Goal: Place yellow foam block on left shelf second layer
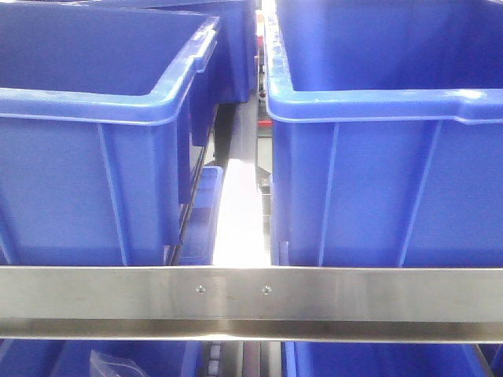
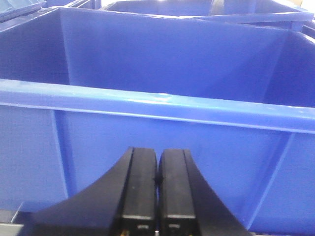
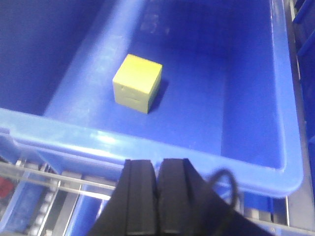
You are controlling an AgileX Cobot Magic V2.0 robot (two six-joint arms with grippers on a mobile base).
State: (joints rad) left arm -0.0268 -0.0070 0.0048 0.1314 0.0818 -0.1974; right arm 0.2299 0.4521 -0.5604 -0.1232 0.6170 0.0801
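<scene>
Yellow foam block (image 3: pixel 137 83): absent from the front view, two large blue bins (image 1: pixel 86 149) foremost on the shelf tier behind its steel front rail (image 1: pixel 251 294), a narrow gap between them.

Left wrist view: left gripper (image 2: pixel 157 196) pressed together, empty, facing a bin's outer wall (image 2: pixel 162 142).

Right wrist view: block resting alone on the floor of a blue bin (image 3: pixel 256 113), upright, clear of the walls. Right gripper (image 3: pixel 157 196) closed on nothing, outside the near rim. Placement apparently done, if this bin belongs to the left second tier; not confirmable here.
</scene>
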